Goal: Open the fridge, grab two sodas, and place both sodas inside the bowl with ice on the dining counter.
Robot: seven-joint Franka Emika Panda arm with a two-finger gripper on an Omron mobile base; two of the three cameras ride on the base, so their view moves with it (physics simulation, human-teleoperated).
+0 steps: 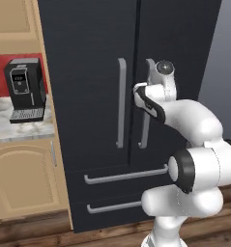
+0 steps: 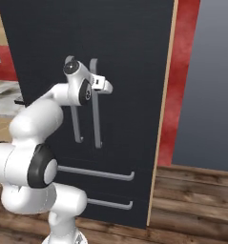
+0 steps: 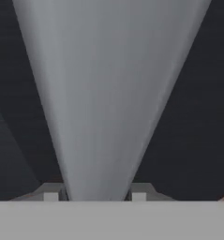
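Observation:
The tall black fridge [image 1: 88,48] [image 2: 129,57] stands right in front of me with both doors shut. My gripper [image 3: 94,194] [image 2: 104,86] is shut on the right door's grey vertical handle [image 3: 104,93] [image 1: 145,126] [image 2: 97,119], near its upper end. In the hand view that bar runs up between the two light grey fingertips [image 3: 50,192], which press on its sides. The left door's handle [image 1: 121,103] hangs free beside it. The sodas, the bowl with ice and the dining counter are out of view.
A black coffee machine [image 1: 24,89] sits on a marble kitchen counter [image 1: 20,129] over wood cabinets left of the fridge. Two drawer handles [image 1: 126,174] [image 2: 96,173] cross the fridge's lower part. A grey wall [image 2: 206,95] and wooden floor [image 2: 191,209] lie to the right.

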